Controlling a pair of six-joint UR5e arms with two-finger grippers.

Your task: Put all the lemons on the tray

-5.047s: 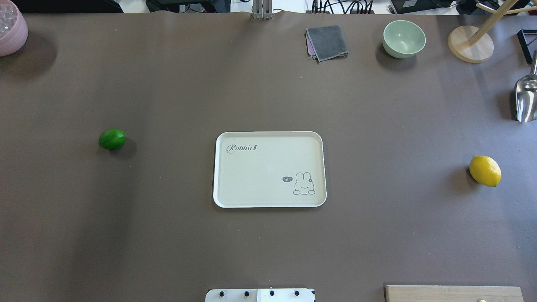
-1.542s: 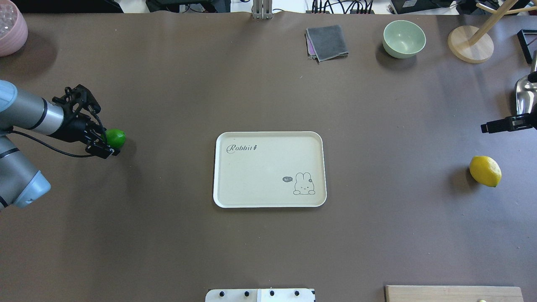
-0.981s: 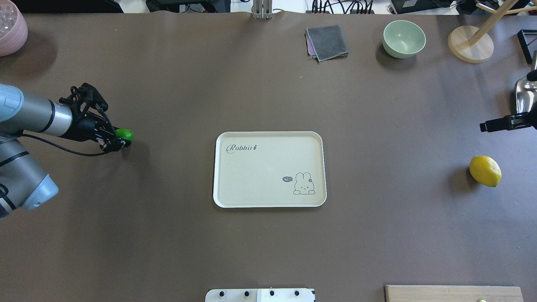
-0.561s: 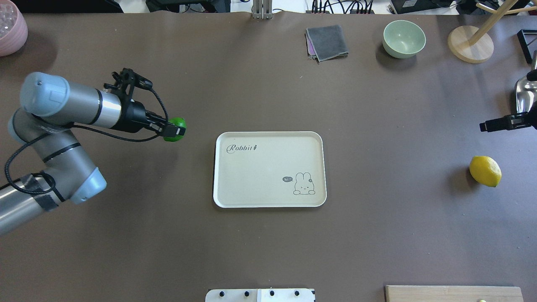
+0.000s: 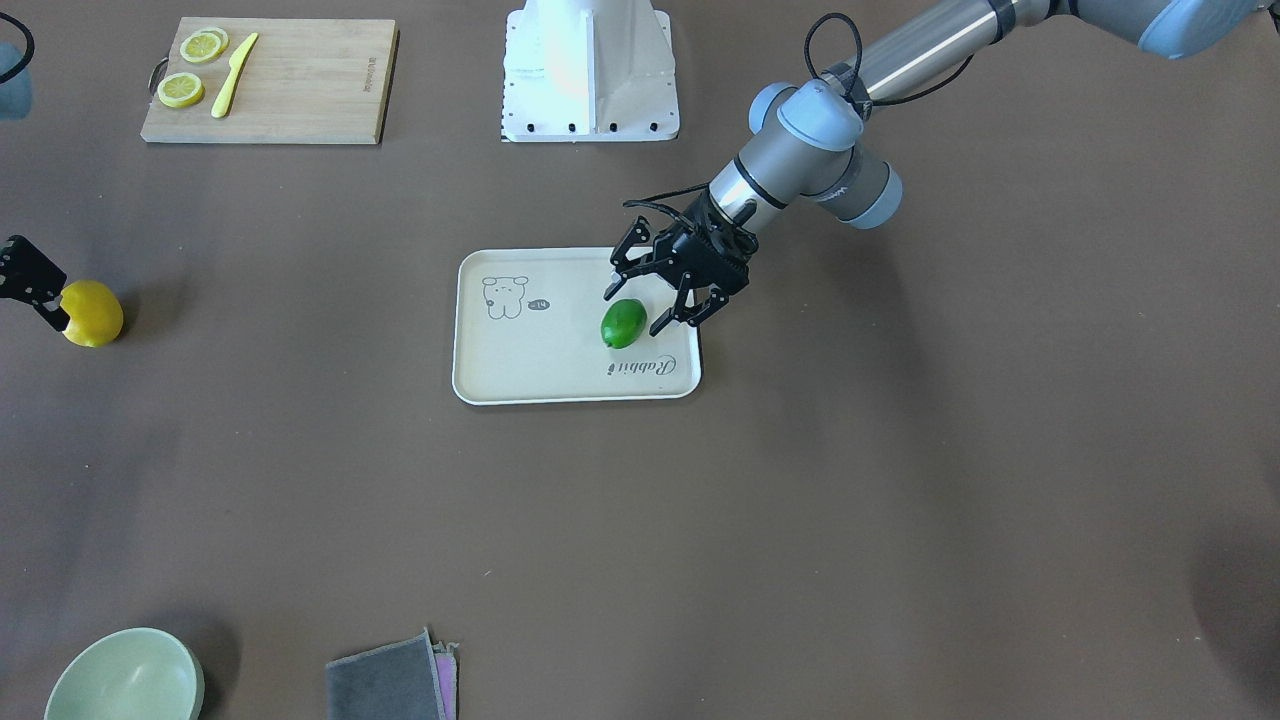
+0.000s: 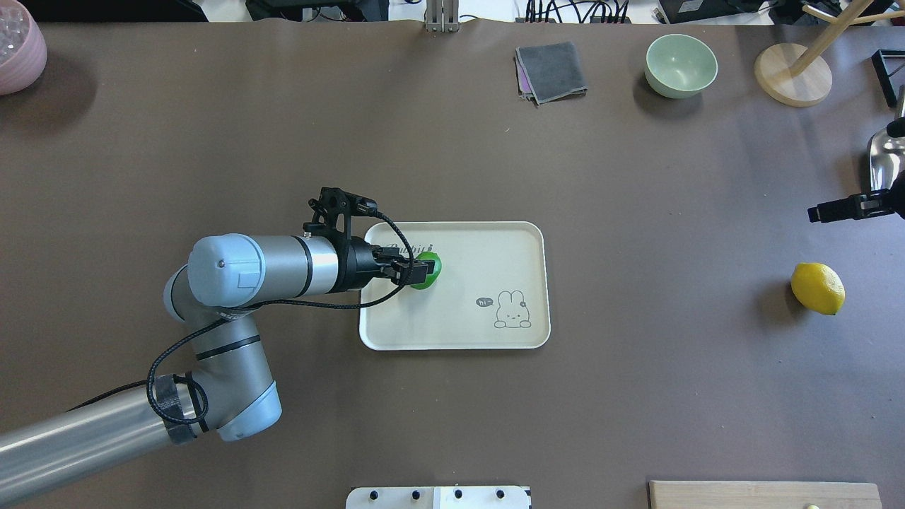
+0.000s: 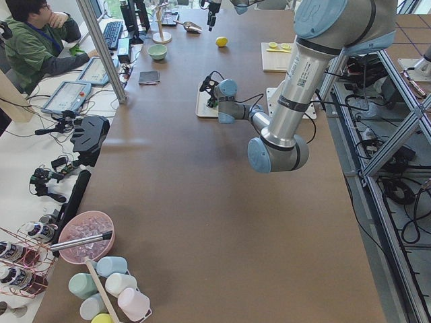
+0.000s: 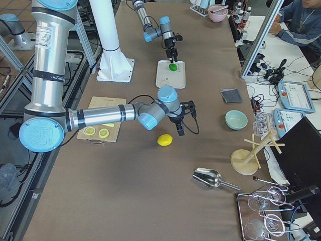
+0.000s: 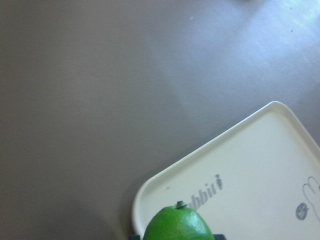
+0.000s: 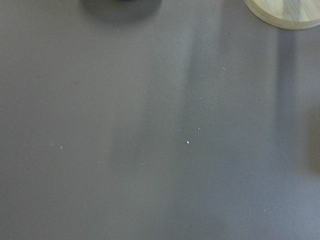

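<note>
Overhead exterior, far left: a pink bowl (image 6: 18,46) sits in the far corner of the brown worktop (image 6: 636,212). The left arm comes in from the lower left and stretches toward the middle. Its claw (image 6: 416,269) is over the left half of the cream tray (image 6: 459,325), which lies flat at mid-worktop. In the front-facing view this claw's fingers are spread wide. The green lemon (image 6: 432,272) lies on the tray floor between the fingertips, just beside the "Rabbit" script. Whether either finger touches the fruit cannot be told. The rabbit drawing on the tray's right half is uncovered.

Further right, along the far edge, are a folded grey cloth (image 6: 551,71), a pale green bowl (image 6: 680,65) and a round wooden stand base (image 6: 792,74).

The yellow lemon (image 6: 818,288) rests on the bare worktop, well apart from the tray. The right claw (image 6: 827,210) pokes in at the right edge, near this lemon on its far side, with a gap between them. Only part of it shows, but its fingers are spread.
</note>
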